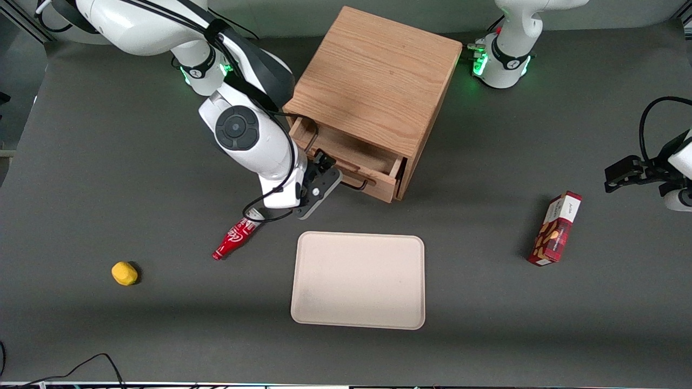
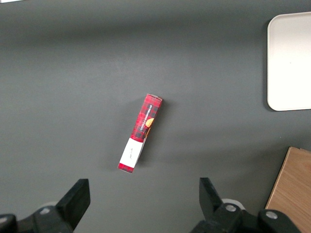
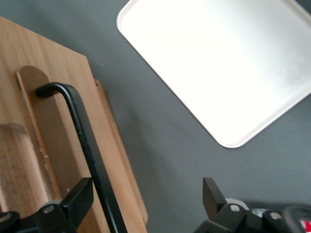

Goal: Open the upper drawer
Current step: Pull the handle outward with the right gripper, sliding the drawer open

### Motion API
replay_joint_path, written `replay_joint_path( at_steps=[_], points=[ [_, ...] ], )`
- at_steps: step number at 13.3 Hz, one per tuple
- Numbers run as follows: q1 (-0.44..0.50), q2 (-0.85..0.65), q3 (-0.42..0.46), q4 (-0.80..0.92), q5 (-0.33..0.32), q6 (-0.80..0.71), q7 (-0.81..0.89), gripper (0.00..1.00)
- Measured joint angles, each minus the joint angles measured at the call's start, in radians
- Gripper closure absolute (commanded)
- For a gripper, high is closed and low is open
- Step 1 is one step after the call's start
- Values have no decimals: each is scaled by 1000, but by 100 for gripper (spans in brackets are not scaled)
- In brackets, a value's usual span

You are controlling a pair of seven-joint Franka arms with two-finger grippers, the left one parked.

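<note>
**Upper drawer part-open; gripper spread at its handle**

The light oak wooden cabinet (image 1: 373, 92) stands on the dark grey table (image 1: 108, 162), farther from the front camera than the pale cream rectangular tray (image 1: 358, 280). Its upper drawer (image 1: 351, 162), a wide shallow oak box, projects from the cabinet face with part of its interior exposed. I judge it partly drawn out, not fully.

The right arm's black two-finger gripper (image 1: 324, 165) sits at the drawer front, above the gap between cabinet and tray. In the right wrist view the gripper (image 3: 146, 196) has its fingers (image 3: 77, 199) set wide apart, and the thin black wire handle (image 3: 87, 145) passes just beside one finger. Nothing is clamped: the jaws straddle or flank the bar without closing on it. Whether the finger actually touches the wire cannot be determined. This placement suggests the handle is worked by hooking, not pinching.

The lower drawer cannot be made out separately.

Other items lie clear of the drawer's path:
- a small red bottle with white lettering (image 1: 233, 239), on its side near the wrist;
- a yellow rounded lump (image 1: 124, 273), toward the working arm's end;
- a red tartan-patterned carton (image 1: 556, 229), toward the parked arm's end.

The tray lies in front of the drawer but is too low to limit further travel.
</note>
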Motion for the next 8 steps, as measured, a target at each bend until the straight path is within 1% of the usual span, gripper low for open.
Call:
replay_joint_path(
  at_steps=[2,8],
  points=[
    [-8,0,-7,0,-28,10,-2,0],
    [-10,2,-48,2,-56,72,-22,0]
  ],
)
